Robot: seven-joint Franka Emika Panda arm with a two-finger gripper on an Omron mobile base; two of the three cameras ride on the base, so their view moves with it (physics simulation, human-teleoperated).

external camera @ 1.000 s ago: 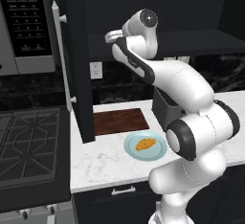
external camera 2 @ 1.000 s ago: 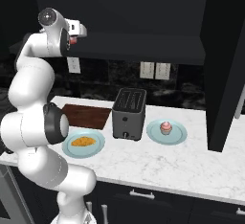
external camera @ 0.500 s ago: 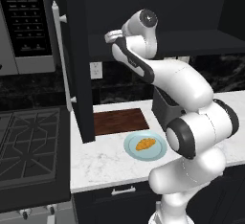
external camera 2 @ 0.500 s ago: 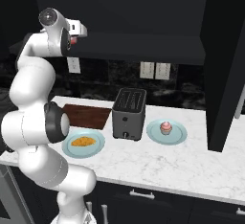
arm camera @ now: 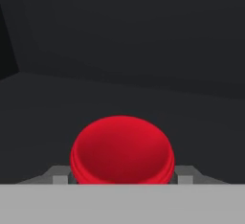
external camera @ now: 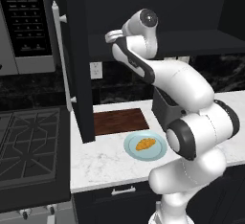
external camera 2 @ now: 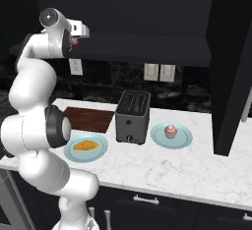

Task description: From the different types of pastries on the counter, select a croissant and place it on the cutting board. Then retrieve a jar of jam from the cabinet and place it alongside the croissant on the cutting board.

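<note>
My gripper (arm camera: 120, 176) reaches into the open black cabinet (external camera: 79, 74) at shelf height, and its fingertips (arm camera: 57, 174) press both sides of the red jar of jam (arm camera: 120, 149). From the right base view, a bit of the red jar (external camera 2: 75, 41) shows under the hand (external camera 2: 78, 29). The golden-orange croissant (external camera: 145, 143) (external camera 2: 84, 145) lies on a light blue plate (external camera: 131, 147) on the white counter (external camera 2: 197, 170). The dark reddish-brown cutting board (external camera: 119, 121) (external camera 2: 88, 118) lies bare just behind that plate.
A pink-frosted cupcake (external camera 2: 170, 130) sits on a second blue plate right of the dark toaster (external camera 2: 132, 116). The open cabinet door (external camera: 61, 60) with its silver handle stands left of the arm. A microwave (external camera: 24, 27) and gas stove (external camera: 28, 146) are further left.
The hand has stayed at the cabinet shelf. The arm has barely shifted between the earlier frames and now.
</note>
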